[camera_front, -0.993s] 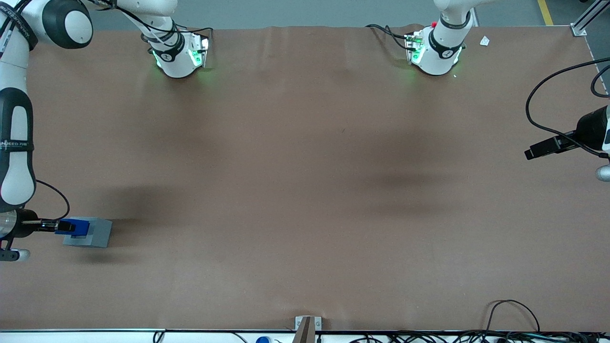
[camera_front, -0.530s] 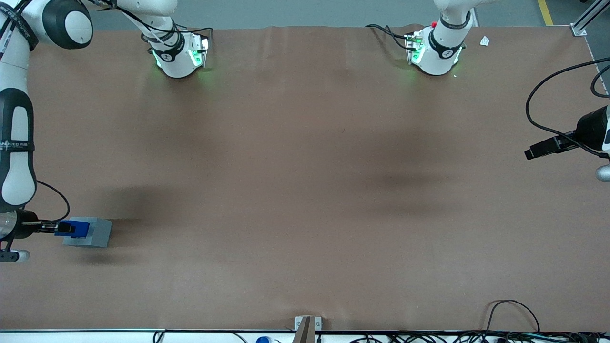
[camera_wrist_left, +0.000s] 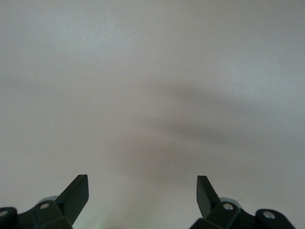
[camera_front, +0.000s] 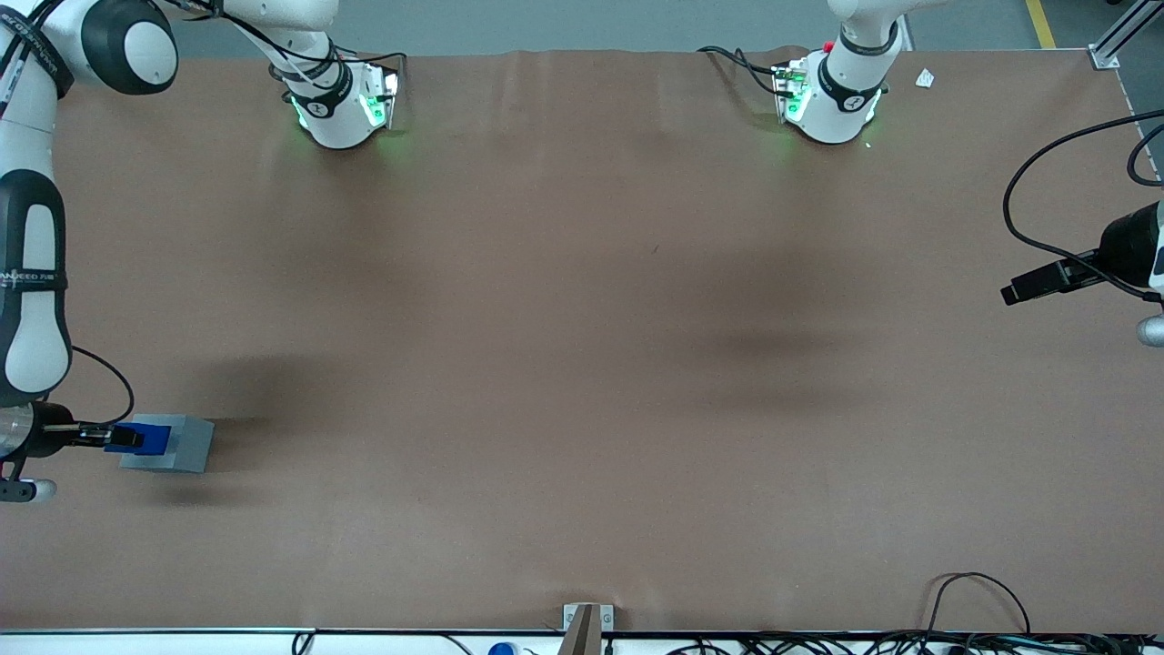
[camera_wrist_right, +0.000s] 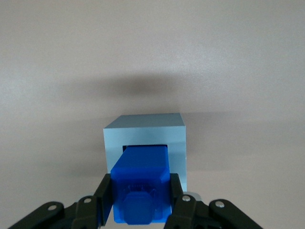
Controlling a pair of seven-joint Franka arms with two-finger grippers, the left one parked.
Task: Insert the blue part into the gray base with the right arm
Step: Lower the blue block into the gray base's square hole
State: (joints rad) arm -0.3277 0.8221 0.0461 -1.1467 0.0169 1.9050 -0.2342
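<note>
The gray base rests on the brown table at the working arm's end, near the front camera. The blue part sits over its top, and my gripper is shut on it from above. In the right wrist view the blue part is clamped between both black fingers, with its lower end reaching into the square recess of the gray base. How deep it sits in the recess is hidden by the part itself.
The brown table stretches toward the parked arm's end. Both arm bases stand at the table's edge farthest from the front camera. A metal bracket and cables lie along the nearest edge.
The blue part has stayed at the gray base with my gripper still shut on it. The base has not moved.
</note>
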